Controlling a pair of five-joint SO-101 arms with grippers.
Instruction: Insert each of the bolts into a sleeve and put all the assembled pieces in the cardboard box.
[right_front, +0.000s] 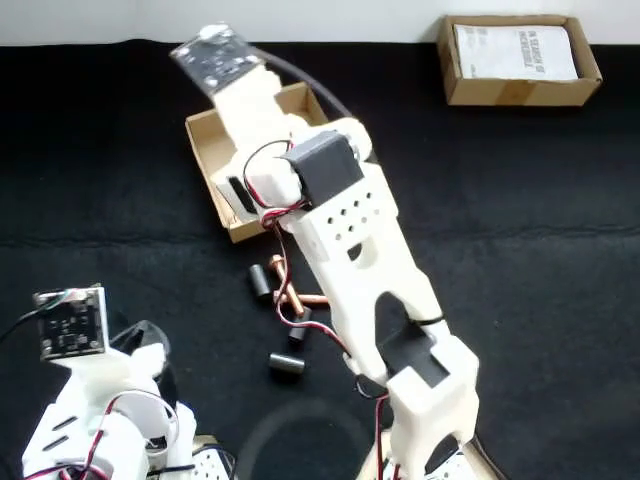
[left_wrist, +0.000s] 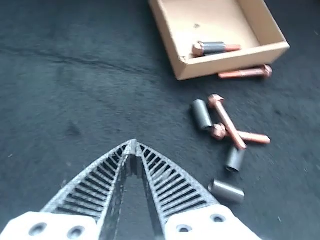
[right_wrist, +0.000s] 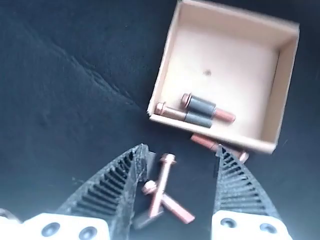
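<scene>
Over loose bolts (right_wrist: 162, 182), right tool (right_wrist: 181, 149) gapes (left tool (left_wrist: 133, 144) pinched together); second box (right_front: 512, 94) at far corner

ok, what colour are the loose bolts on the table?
Copper-coloured bolts; the left wrist view shows it best.

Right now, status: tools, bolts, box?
Left tool shut, empty. Right tool open above two crossed bolts. Box holds two assembled pieces. Third bolt beside box, three sleeves loose.
</scene>
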